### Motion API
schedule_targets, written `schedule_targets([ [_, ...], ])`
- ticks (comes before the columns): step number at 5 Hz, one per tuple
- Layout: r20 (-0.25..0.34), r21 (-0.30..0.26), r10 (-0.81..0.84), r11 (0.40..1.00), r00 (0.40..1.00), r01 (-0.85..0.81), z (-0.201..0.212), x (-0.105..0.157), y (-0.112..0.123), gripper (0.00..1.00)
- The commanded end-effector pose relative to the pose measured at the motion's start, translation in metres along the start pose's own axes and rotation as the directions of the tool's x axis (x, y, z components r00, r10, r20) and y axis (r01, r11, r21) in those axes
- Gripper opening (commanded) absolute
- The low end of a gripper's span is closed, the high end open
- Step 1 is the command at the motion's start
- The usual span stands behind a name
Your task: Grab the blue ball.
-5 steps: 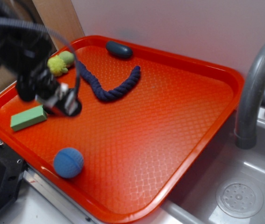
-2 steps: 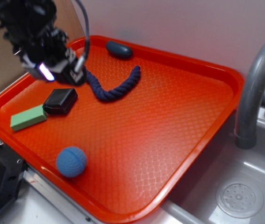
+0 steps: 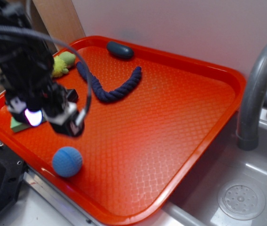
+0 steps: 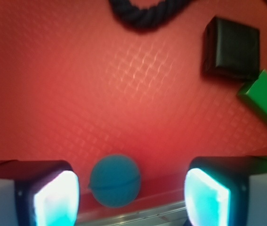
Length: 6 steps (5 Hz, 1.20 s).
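The blue ball (image 3: 67, 161) is a small light-blue ridged sphere resting on the red tray (image 3: 171, 117) close to its front rim. My gripper (image 3: 53, 121) hovers just behind and above it, open, with nothing held. In the wrist view the blue ball (image 4: 114, 181) shows low in the frame between the two lit pads, nearer the left one, and my gripper (image 4: 131, 197) spans much wider than the ball. The tray rim runs right in front of the ball.
A black block (image 4: 232, 48) and a green block (image 4: 265, 101) lie near the tray's left edge. A navy rope (image 3: 109, 87), a dark blue pebble (image 3: 119, 50) and a yellow-green plush toy (image 3: 62, 63) sit farther back. A grey faucet (image 3: 258, 94) and sink drain (image 3: 241, 200) are at the right.
My gripper has moved only a little, slightly down, and now hangs near the ball. The ball has barely shifted.
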<state>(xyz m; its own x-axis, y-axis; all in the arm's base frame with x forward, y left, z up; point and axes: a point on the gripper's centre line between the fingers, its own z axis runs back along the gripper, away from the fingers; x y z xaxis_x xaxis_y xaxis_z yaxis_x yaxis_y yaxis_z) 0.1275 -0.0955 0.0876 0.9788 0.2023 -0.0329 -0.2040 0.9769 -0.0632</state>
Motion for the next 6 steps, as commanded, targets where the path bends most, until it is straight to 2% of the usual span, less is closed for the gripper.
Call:
schedule_targets([
  [1,-0.055,0.030,-0.095,0.995,0.994,0.097,-0.039,-0.007,-0.028,1.00],
  [2,-0.069,0.050,-0.125,0.990,0.990,0.129,-0.053,-0.009,-0.025,1.00],
  [3,-0.066,0.101,-0.115,0.988,0.991,0.121,-0.057,-0.016,-0.017,0.00],
  [5,-0.040,0.064,-0.078,0.995,0.996,0.080,-0.044,-0.018,-0.005,0.00],
  [6,-0.016,0.069,-0.067,0.995,0.998,0.068,-0.040,-0.013,0.002,0.00],
])
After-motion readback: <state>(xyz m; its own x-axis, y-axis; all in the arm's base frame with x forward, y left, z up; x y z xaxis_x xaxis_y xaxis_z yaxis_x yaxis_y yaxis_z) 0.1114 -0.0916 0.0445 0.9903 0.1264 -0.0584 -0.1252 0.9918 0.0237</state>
